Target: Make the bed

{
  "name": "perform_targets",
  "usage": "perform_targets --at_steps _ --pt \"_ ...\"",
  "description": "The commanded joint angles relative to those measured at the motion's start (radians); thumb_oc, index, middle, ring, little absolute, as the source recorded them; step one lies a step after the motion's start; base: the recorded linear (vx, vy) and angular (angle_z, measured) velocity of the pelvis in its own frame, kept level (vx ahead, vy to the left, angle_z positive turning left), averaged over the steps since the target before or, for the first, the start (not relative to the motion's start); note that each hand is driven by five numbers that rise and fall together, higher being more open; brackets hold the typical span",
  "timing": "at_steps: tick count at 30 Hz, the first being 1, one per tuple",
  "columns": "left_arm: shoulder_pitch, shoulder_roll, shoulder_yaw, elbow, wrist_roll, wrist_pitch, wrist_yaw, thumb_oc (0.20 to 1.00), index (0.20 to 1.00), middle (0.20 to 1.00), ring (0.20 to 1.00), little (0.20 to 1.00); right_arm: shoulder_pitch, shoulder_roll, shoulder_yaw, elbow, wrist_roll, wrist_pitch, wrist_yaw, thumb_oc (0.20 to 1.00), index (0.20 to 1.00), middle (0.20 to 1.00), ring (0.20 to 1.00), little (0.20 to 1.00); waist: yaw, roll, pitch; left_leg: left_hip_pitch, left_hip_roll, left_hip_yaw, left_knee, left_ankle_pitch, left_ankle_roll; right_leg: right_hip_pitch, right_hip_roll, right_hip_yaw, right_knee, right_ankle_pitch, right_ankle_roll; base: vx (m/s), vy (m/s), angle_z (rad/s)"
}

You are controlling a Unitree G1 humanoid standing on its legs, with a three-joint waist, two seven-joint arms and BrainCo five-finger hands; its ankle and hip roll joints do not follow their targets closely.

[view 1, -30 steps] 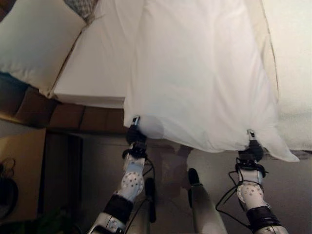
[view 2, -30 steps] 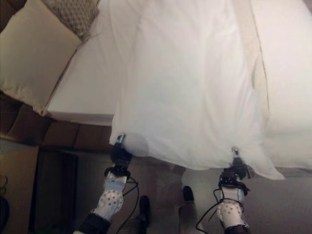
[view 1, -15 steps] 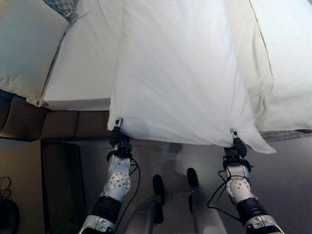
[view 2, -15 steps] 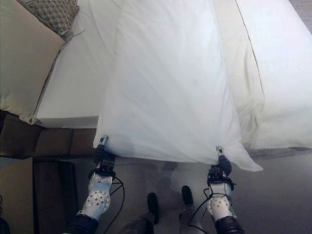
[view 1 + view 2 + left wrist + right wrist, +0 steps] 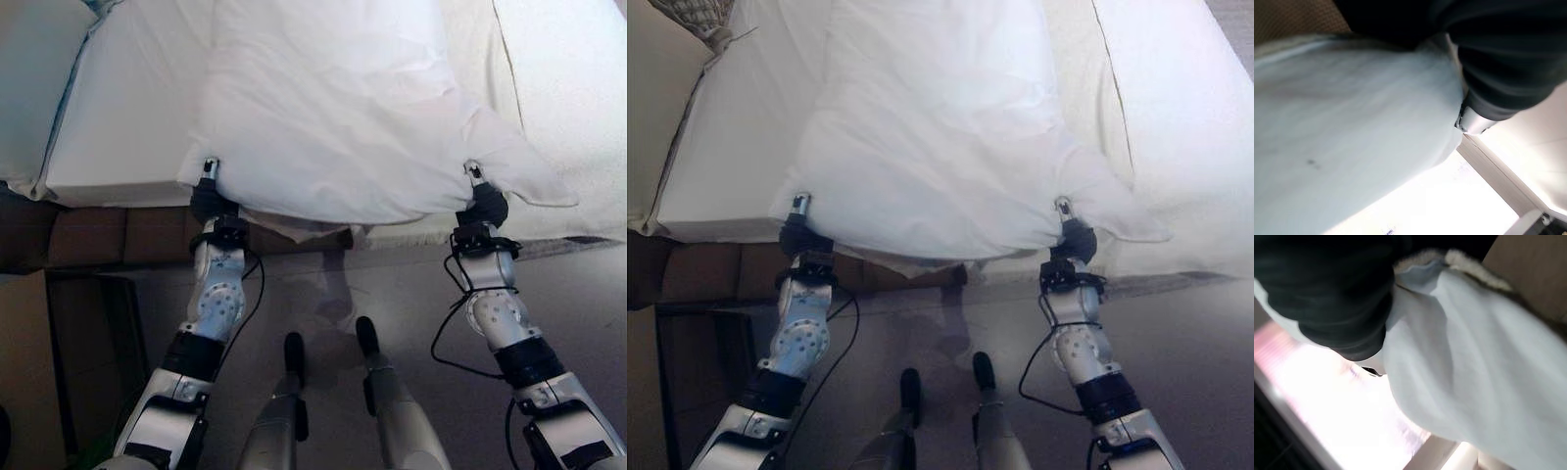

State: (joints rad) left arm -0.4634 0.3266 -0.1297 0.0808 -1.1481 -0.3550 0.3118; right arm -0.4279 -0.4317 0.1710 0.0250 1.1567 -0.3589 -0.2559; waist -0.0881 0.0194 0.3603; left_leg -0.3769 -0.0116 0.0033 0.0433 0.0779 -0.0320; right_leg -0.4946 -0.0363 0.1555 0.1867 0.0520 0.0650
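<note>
- L hand at near-left corner of white sheet, at bed's front edge. One finger pokes up above the cloth edge, rest of hand in plain view in front of it. Looks pinched on the corner.
- L wrist view: dark ribbed cover and one silver finger pressed against the cloth; fabric is caught at the fingertip, so grip = clamped on sheet.
- R hand at near-right corner of the same sheet, one finger up over the edge. Cloth bunches where it meets the hand.
- R wrist view: sheet gathered and folded round the dark cover, clamped on the sheet as well.
- Sheet spans between both hands, near edge sagging slightly in the middle, lying across the mattress w/ wrinkles fanning from the R corner. A pointed flap sticks out past the R hand toward the right.
- Near edge hangs just over the mattress front; small bit of cloth droops below it around mid-span.
- Cream blanket on the right part of the bed, partly under the sheet's right side.
- Pillow at far left of the bed, touching the mattress edge; patterned cushion just behind it.
- Brown bed base below the mattress, grey floor in front.
</note>
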Motion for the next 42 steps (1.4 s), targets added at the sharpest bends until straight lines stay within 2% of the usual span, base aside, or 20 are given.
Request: perform_targets --at_steps 1,4,5,7,9,11,13,14,17,18,19,21,27,33,34,35,36,37,38,42 --pt "0.091 0.054 0.078 -0.122 0.125 -0.034 -0.068 0.200 0.200 0.200 0.200 0.200 0.099 -0.008 -0.065 -0.171 -0.073 -0.040 0.102 0.200 0.200 0.200 0.200 0.200 -0.005 -0.003 -0.051 -0.040 -0.020 0.033 0.049 -0.007 -0.021 0.038 -0.011 0.024 -0.092 0.048 0.063 0.03 0.049 0.02" --pt "0.230 0.047 0.125 -0.123 0.149 0.000 -0.092 0.200 0.200 0.200 0.200 0.200 0.219 0.012 -0.109 -0.187 -0.071 -0.013 0.182 0.200 0.200 0.200 0.200 0.200 -0.004 -0.004 -0.041 -0.046 -0.023 0.037 0.055 -0.010 -0.019 0.038 -0.020 0.026 -0.100 0.057 0.070 0.02 0.049 -0.01" --pt "0.274 0.055 0.146 -0.102 0.239 0.020 -0.065 0.200 0.200 0.200 0.200 0.200 0.264 0.024 -0.116 -0.154 -0.058 0.002 0.212 0.200 0.200 0.200 0.200 0.200 -0.001 -0.005 -0.031 -0.043 -0.024 0.037 0.059 -0.014 -0.018 0.043 -0.022 0.024 -0.102 0.056 0.071 0.01 0.037 -0.02" --pt "0.306 0.047 0.158 -0.106 0.245 0.020 -0.063 0.200 0.200 0.200 0.200 0.200 0.293 0.029 -0.132 -0.133 -0.070 0.011 0.227 0.200 0.200 0.200 0.200 0.200 0.000 -0.005 -0.031 -0.049 -0.025 0.038 0.058 -0.012 -0.017 0.038 -0.024 0.025 -0.104 0.061 0.072 0.00 0.020 0.00" --pt "0.413 0.004 0.180 -0.031 0.345 0.060 -0.023 0.200 0.200 0.200 0.200 0.200 0.363 0.060 -0.140 0.047 -0.072 0.055 0.285 0.200 0.200 0.200 0.200 0.200 0.000 -0.007 -0.018 -0.053 -0.023 0.040 0.057 -0.010 -0.015 0.038 -0.030 0.025 -0.116 0.069 0.076 0.00 0.037 -0.02" --pt "0.446 -0.031 0.191 0.072 0.404 0.072 0.005 0.200 0.200 0.200 0.200 0.200 0.372 0.076 -0.138 0.208 -0.089 0.091 0.320 0.200 0.200 0.200 0.200 0.200 0.000 -0.014 -0.009 -0.059 -0.023 0.042 0.063 -0.011 -0.012 0.035 -0.030 0.025 -0.116 0.073 0.077 -0.01 0.010 -0.02" --pt "0.454 -0.043 0.202 0.186 0.548 0.088 0.030 0.200 0.200 0.200 0.200 0.200 0.378 0.089 -0.136 0.359 -0.121 0.106 0.347 0.200 0.200 0.200 0.200 0.200 0.002 -0.019 -0.003 -0.062 -0.021 0.044 0.066 -0.014 -0.012 0.032 -0.031 0.026 -0.114 0.072 0.077 -0.01 0.009 -0.02" --pt "0.446 -0.075 0.223 0.304 0.592 0.063 0.059 0.200 0.200 0.200 0.200 0.200 0.375 0.103 -0.132 0.486 -0.156 0.107 0.365 0.200 0.200 0.200 0.200 0.200 0.006 -0.023 -0.001 -0.067 -0.020 0.046 0.068 -0.016 -0.011 0.028 -0.032 0.024 -0.112 0.072 0.078 0.00 0.000 0.00" --pt "0.443 -0.093 0.230 0.349 0.603 0.056 0.079 0.200 0.200 0.200 0.200 0.200 0.373 0.106 -0.124 0.546 -0.168 0.113 0.372 0.200 0.200 0.200 0.200 0.200 0.009 -0.023 0.000 -0.067 -0.021 0.046 0.068 -0.017 -0.010 0.027 -0.034 0.022 -0.112 0.072 0.078 0.00 0.000 0.00" --pt "0.425 -0.124 0.246 0.478 0.643 0.059 0.141 0.200 0.200 0.200 0.200 0.200 0.361 0.111 -0.098 0.660 -0.234 0.116 0.367 0.200 0.200 0.200 0.200 0.200 0.014 -0.022 0.002 -0.066 -0.023 0.047 0.069 -0.020 -0.008 0.028 -0.039 0.018 -0.115 0.075 0.079 0.00 0.000 0.00" --pt "0.425 -0.124 0.246 0.478 0.643 0.059 0.142 0.200 0.200 0.200 0.200 0.200 0.360 0.111 -0.098 0.661 -0.234 0.116 0.368 0.200 0.200 0.200 0.200 0.200 0.014 -0.021 0.002 -0.066 -0.023 0.047 0.069 -0.020 -0.008 0.028 -0.039 0.018 -0.115 0.075 0.079 0.00 0.032 0.01" --pt "0.378 -0.170 0.293 0.651 0.585 0.049 0.228 0.200 0.200 0.200 0.200 0.200 0.333 0.113 -0.069 0.794 -0.319 0.124 0.344 0.200 0.200 0.200 0.200 0.200 0.017 -0.015 0.004 -0.058 -0.026 0.047 0.069 -0.025 -0.007 0.038 -0.044 0.015 -0.117 0.074 0.080 0.00 0.015 0.01" --pt "0.314 -0.209 0.333 0.854 0.542 0.075 0.303 0.200 0.200 0.200 0.200 0.200 0.312 0.131 -0.018 0.923 -0.423 0.146 0.322 0.200 0.200 0.200 0.200 0.200 0.015 -0.006 -0.009 -0.053 -0.028 0.055 0.066 -0.027 -0.004 0.038 -0.053 0.016 -0.120 0.075 0.082 0.00 0.006 0.00" --pt "0.299 -0.230 0.358 0.953 0.503 0.092 0.336 0.200 0.200 0.200 0.200 0.200 0.321 0.138 0.008 0.972 -0.469 0.163 0.317 0.200 0.200 0.200 0.200 0.200 0.013 -0.003 -0.018 -0.042 -0.026 0.054 0.063 -0.028 -0.006 0.048 -0.056 0.014 -0.120 0.072 0.082 0.03 0.004 -0.04" --pt "0.297 -0.234 0.368 0.967 0.489 0.092 0.347 0.200 0.200 0.200 0.200 0.200 0.322 0.133 0.020 0.989 -0.494 0.173 0.324 0.335 0.335 0.335 0.335 0.335 0.014 -0.003 -0.019 -0.039 -0.026 0.053 0.064 -0.030 -0.004 0.050 -0.056 0.012 -0.118 0.071 0.082 0.03 -0.004 0.00" --pt "0.296 -0.238 0.371 0.986 0.483 0.101 0.356 0.200 0.200 0.200 0.200 0.200 0.324 0.133 0.029 0.993 -0.505 0.178 0.323 0.784 0.784 0.784 0.784 0.784 0.013 -0.002 -0.021 -0.035 -0.025 0.051 0.061 -0.030 -0.003 0.052 -0.057 0.011 -0.118 0.070 0.081 0.04 -0.003 0.00" --pt "0.296 -0.242 0.373 0.999 0.481 0.106 0.362 0.241 0.241 0.241 0.241 0.241 0.325 0.135 0.029 0.997 -0.500 0.180 0.322 1.000 1.000 1.000 1.000 1.000 0.013 -0.001 -0.023 -0.032 -0.024 0.051 0.058 -0.030 -0.004 0.055 -0.057 0.011 -0.119 0.070 0.082 0.00 0.000 0.00" --pt "0.296 -0.242 0.373 0.999 0.481 0.106 0.362 0.344 0.344 0.344 0.344 0.344 0.325 0.135 0.029 0.997 -0.500 0.180 0.322 1.000 1.000 1.000 1.000 1.000 0.013 -0.001 -0.023 -0.031 -0.024 0.051 0.058 -0.030 -0.004 0.055 -0.058 0.011 -0.119 0.070 0.082 0.05 -0.012 0.00" --pt "0.294 -0.250 0.371 1.022 0.491 0.122 0.369 1.000 1.000 1.000 1.000 1.000 0.329 0.138 0.034 1.014 -0.512 0.185 0.325 1.000 1.000 1.000 1.000 1.000 0.013 -0.001 -0.029 -0.023 -0.023 0.051 0.054 -0.031 -0.004 0.065 -0.059 0.008 -0.121 0.067 0.081 0.05 -0.020 0.00" --pt "0.323 -0.263 0.296 0.994 0.566 0.153 0.341 1.000 1.000 1.000 1.000 1.000 0.335 0.142 0.037 1.033 -0.547 0.188 0.306 1.000 1.000 1.000 1.000 1.000 0.017 0.001 -0.032 -0.014 -0.023 0.048 0.054 -0.031 -0.005 0.074 -0.060 0.002 -0.120 0.064 0.082 0.03 -0.020 0.00"
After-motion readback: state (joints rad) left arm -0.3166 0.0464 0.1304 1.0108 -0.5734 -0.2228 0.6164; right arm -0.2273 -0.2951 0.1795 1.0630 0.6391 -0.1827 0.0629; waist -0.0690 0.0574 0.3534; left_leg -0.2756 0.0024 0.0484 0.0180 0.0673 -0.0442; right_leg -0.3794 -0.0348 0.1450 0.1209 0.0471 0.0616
